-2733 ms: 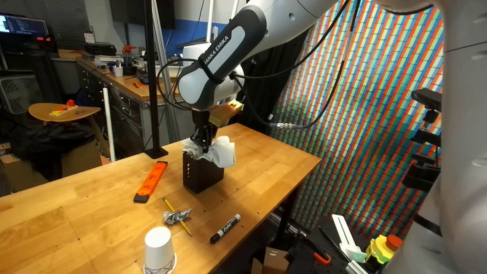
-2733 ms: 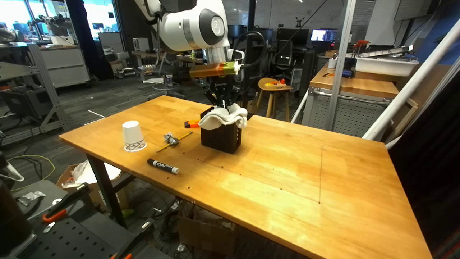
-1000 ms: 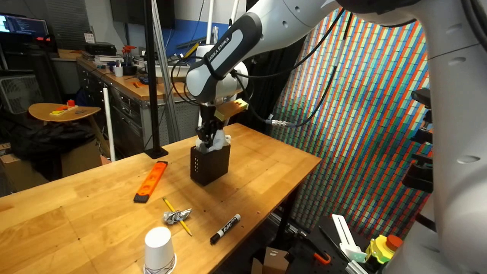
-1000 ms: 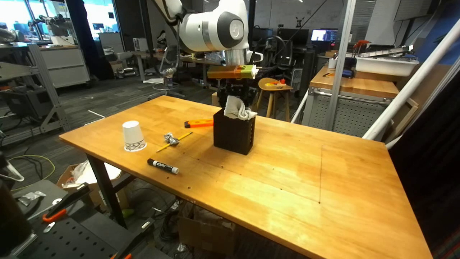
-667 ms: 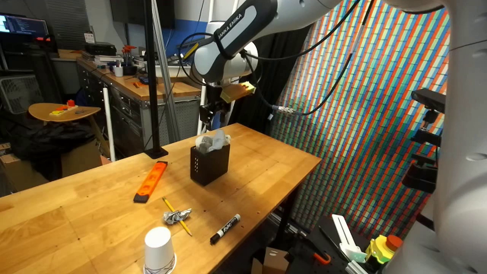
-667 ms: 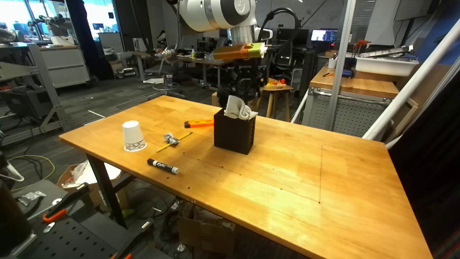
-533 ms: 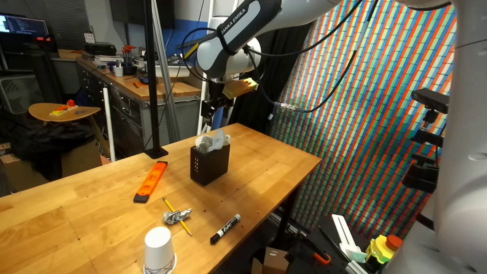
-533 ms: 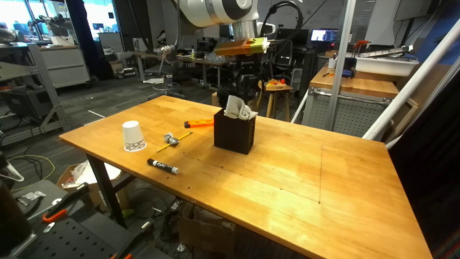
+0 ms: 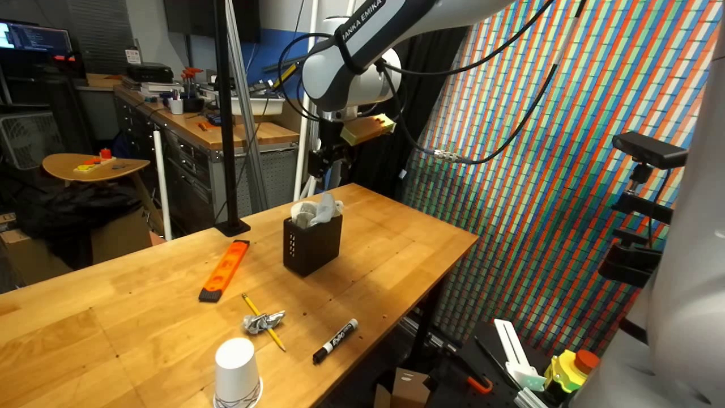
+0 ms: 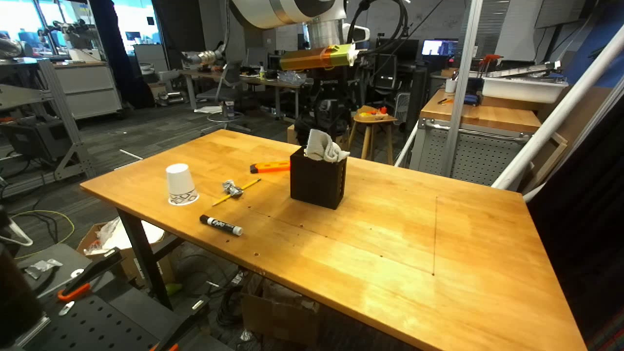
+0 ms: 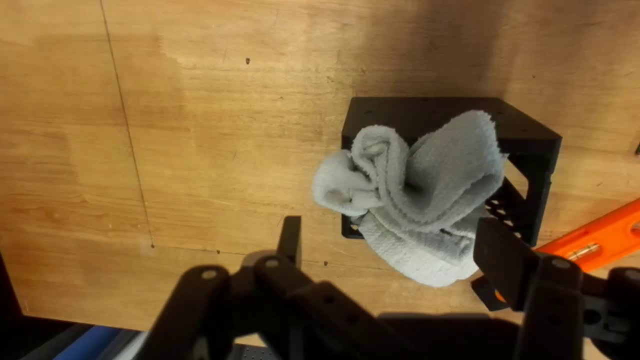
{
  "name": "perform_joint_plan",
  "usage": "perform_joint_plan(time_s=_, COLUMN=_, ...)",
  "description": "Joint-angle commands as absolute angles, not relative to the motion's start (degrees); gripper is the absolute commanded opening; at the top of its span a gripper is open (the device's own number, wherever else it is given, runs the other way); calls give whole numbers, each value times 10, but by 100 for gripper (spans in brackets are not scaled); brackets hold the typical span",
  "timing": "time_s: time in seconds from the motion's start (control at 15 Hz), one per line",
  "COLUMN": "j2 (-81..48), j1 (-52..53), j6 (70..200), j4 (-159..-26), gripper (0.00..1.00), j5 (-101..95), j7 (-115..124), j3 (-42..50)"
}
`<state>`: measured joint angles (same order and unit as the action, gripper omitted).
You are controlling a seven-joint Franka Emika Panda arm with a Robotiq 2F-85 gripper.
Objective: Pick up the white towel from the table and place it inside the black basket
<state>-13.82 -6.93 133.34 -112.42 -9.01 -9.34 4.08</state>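
The white towel (image 11: 450,160) is bunched into the black basket (image 11: 410,112), with folds rising above the rim and bulging past its edges in the wrist view. Both exterior views show the basket (image 9: 314,249) upright on the table (image 9: 391,238), the towel (image 10: 321,146) poking out of its top. My gripper (image 11: 392,242) is open, its two fingers wide apart and nothing held between them. It hangs in the air above the basket, apart from the towel, as an exterior view shows the gripper (image 9: 331,169). The towel's lower part is hidden inside the basket.
An orange level (image 9: 225,271) lies beside the basket. Further along are a yellow pencil (image 9: 277,339) with crumpled foil (image 9: 263,322) on it, a black marker (image 9: 335,341) and an upside-down white cup (image 9: 235,365). A black post (image 9: 226,124) stands at the table's edge.
The gripper was at the towel over the basket; it has since opened, let go and risen. The towel sits more gathered in the basket, which has shifted slightly along the table.
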Motion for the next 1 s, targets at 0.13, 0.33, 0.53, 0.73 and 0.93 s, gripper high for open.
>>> perform_joint_plan(time_s=0.13, j2=-91, j1=-52, j6=1322, j4=-1177, gripper=88, j5=-89, j7=-71, j3=40)
perform_joint_plan(time_s=0.33, j2=-87, j1=-46, j6=1322, j4=-1188, gripper=57, j5=-88, j7=-65, j3=38)
perform_joint_plan(time_s=0.53, j2=-87, j1=-44, j6=1323, j4=-1196, gripper=33, j5=-85, j7=-64, j3=37)
perform_joint_plan(time_s=0.73, j2=-89, j1=-43, j6=1323, j4=-1198, gripper=11, j5=-85, j7=-62, j3=37)
perform_joint_plan(time_s=0.93, j2=-90, j1=-40, j6=1325, j4=-1194, gripper=1, j5=-93, j7=-59, j3=37)
